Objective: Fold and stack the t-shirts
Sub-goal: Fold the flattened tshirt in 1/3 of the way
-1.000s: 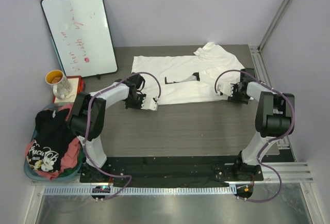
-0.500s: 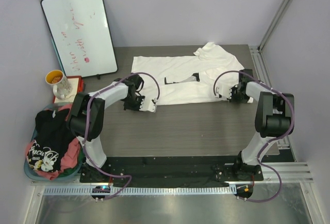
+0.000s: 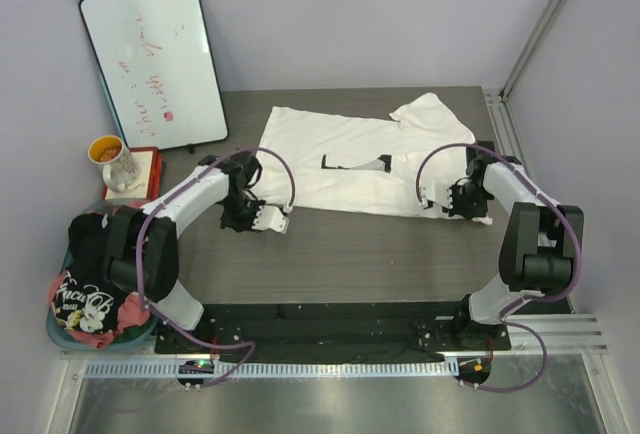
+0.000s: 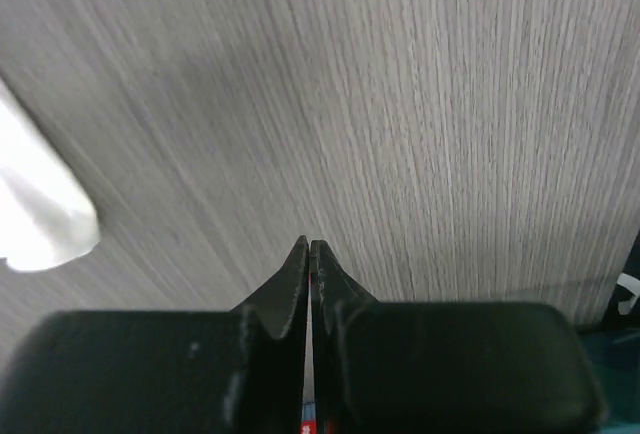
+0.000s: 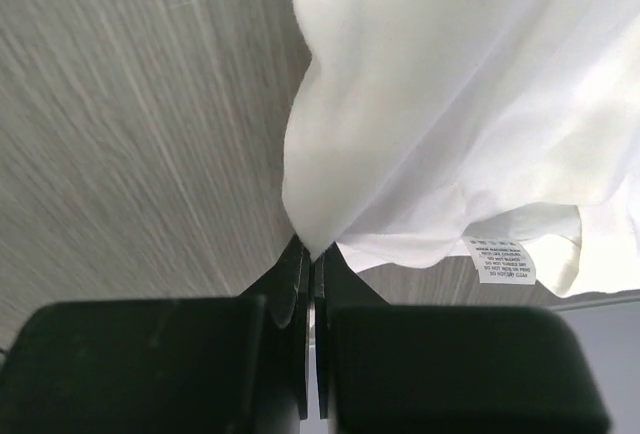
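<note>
Currently: white t-shirt [image 3: 350, 159], spread flat on table [image 3: 350, 254]; right gripper [image 5: 311, 252] clamped on its near-right edge; left gripper [image 4: 308, 246] closed on nothing, near its near-left corner.

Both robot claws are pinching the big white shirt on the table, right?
Not quite. Only the right claw is pinching the white shirt. The left wrist view shows the left claw shut on nothing, over the bare table, with a bit of the shirt lying off to one side, apart from it.

Three t-shirts [image 3: 340, 159], one basket [image 3: 60, 334], one whiteboard [image 3: 155, 64], one cup [image 3: 113, 157].
</note>
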Controlling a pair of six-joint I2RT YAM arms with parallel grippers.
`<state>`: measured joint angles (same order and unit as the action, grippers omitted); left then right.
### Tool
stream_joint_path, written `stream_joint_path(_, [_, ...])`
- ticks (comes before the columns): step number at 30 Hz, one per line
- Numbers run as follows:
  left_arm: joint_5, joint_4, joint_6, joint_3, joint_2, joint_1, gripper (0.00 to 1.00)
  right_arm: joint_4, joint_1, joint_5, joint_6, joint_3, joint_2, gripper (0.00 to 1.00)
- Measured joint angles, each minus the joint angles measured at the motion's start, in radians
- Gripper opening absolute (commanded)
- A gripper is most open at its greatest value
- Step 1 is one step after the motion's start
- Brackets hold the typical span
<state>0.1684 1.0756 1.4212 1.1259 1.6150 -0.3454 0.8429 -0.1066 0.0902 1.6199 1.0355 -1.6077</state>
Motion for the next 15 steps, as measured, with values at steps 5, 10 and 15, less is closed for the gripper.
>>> stream_joint_path(5, [-0.002, -0.085, -0.046, -0.051, -0.005, 0.0, 0.43, 0.017, 0.0, 0.0, 0.003, -0.018, 0.0, 0.01])
stream_joint_path(10, [-0.023, -0.283, -0.108, -0.055, 0.021, 0.001, 0.55, 0.005, 0.0, -0.002, -0.005, -0.016, -0.04, 0.01])
stream_joint_path(15, [-0.065, -0.493, -0.112, -0.114, 0.034, 0.001, 0.63, -0.011, 0.0, -0.003, -0.014, -0.016, -0.048, 0.01])
